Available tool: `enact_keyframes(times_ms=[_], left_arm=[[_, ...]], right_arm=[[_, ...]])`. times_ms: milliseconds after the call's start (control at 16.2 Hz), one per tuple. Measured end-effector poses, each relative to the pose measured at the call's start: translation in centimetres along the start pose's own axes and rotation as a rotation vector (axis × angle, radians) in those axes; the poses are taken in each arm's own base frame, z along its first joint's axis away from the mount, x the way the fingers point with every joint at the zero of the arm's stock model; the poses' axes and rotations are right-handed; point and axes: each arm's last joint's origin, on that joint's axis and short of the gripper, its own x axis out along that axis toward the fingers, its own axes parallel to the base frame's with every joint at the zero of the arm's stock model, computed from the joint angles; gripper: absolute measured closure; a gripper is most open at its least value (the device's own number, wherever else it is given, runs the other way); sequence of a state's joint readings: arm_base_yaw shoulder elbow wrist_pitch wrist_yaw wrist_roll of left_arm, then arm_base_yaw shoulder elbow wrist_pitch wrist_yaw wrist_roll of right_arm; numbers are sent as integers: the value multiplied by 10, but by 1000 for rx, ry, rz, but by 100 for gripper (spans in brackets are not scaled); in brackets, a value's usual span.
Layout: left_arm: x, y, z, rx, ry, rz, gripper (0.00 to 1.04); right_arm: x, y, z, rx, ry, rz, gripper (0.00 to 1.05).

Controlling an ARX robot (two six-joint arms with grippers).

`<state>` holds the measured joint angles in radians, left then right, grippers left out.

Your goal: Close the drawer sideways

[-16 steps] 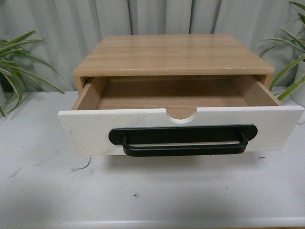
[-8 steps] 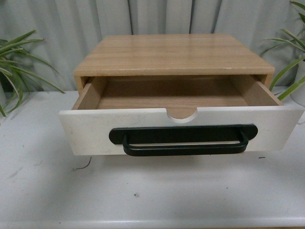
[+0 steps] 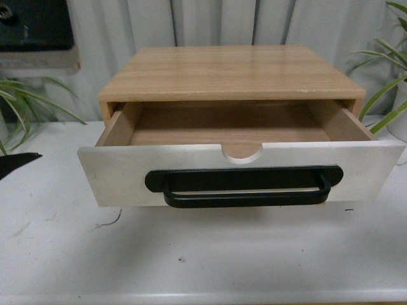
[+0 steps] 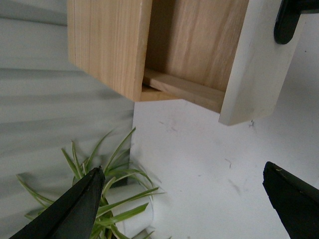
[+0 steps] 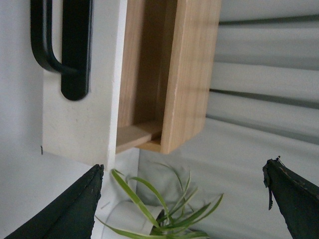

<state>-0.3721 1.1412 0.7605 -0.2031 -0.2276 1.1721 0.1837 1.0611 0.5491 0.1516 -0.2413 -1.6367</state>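
Note:
The drawer (image 3: 127, 175) stands pulled out of the wooden cabinet (image 3: 229, 70). Its white front carries a long black bar handle (image 3: 245, 180) and a half-round notch, and the light wood inside holds nothing. My left gripper (image 4: 182, 172) is open over the table off the drawer's left front corner (image 4: 254, 64), touching nothing. One of its black fingertips (image 3: 16, 164) shows at the front view's left edge. My right gripper (image 5: 182, 167) is open beside the drawer's right end (image 5: 75, 129), apart from it, and is out of the front view.
The cabinet sits on a white table (image 3: 203, 254) before a grey curtain. A potted plant (image 3: 25, 105) stands left of the cabinet and another (image 3: 388, 89) to its right. Each is farther back by the curtain, the left plant (image 4: 117, 179) and the right plant (image 5: 164, 209).
A dark part of my left arm has come into view at the upper left, and a black fingertip at the left edge. The drawer has not moved.

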Motion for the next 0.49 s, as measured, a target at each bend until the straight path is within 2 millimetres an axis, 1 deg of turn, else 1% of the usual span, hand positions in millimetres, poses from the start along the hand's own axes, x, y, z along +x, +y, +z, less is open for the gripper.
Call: enact_keyframes(times_ms=[62,185,432,493], left_arm=[[6,-3,8,20,-23,-6,7],[12,-5,15,26,-44,-1,7],[28,-12,23,20,-69,0,7],[31,-14,23,22,-66,-7,7]], right_arm=[[4,0,-4,-25,43,-8,6],[11,1,-9,-2,89,-3,6],[27,6,-16,132,206,44,6],[31,6,-17,159,213,48,6]])
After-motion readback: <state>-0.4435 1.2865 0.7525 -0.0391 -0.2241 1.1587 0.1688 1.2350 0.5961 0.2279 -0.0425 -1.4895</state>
